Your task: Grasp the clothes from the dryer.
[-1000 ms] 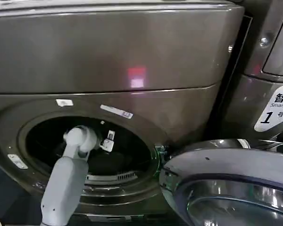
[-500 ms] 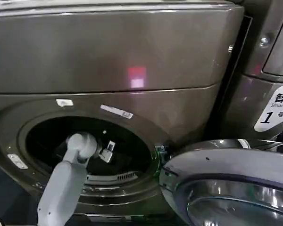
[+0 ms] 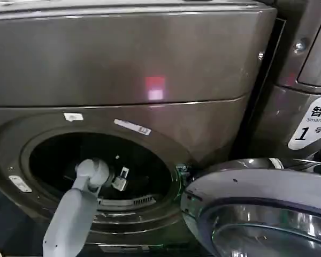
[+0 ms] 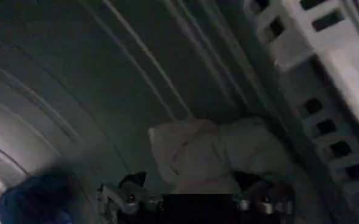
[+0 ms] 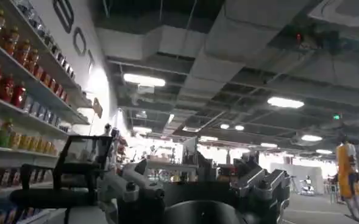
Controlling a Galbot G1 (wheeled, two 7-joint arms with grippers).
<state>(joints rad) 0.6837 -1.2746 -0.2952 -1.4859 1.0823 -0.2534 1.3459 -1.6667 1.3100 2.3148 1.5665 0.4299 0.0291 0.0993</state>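
Left gripper (image 3: 119, 179) is reaching in through the big round hole of the dryer (image 3: 150, 64), on the end of its long grey arm (image 3: 75, 211). It is hanging inside the dark drum, a little above the bottom edge of the hole. From the camera on that wrist, the two fingertips (image 4: 121, 198) are standing apart, so the gripper is open and holding nothing. The clothes (image 4: 213, 155), a soft white bundle, are lying on the ribbed steel wall of the drum just past the fingertips, in line with the gap between them. The bundle is very near the gripper, but I cannot tell if they are touching. A blurry blue patch (image 4: 36, 201) is showing off to one side of the fingers.

The dryer door (image 3: 257, 209) is hanging wide open beside the hole. The right gripper (image 5: 197, 189) is pointing up toward the ceiling lights of a shop, with shelves of bottles (image 5: 14, 79) next to it. Its fingers are spread apart and holding nothing.
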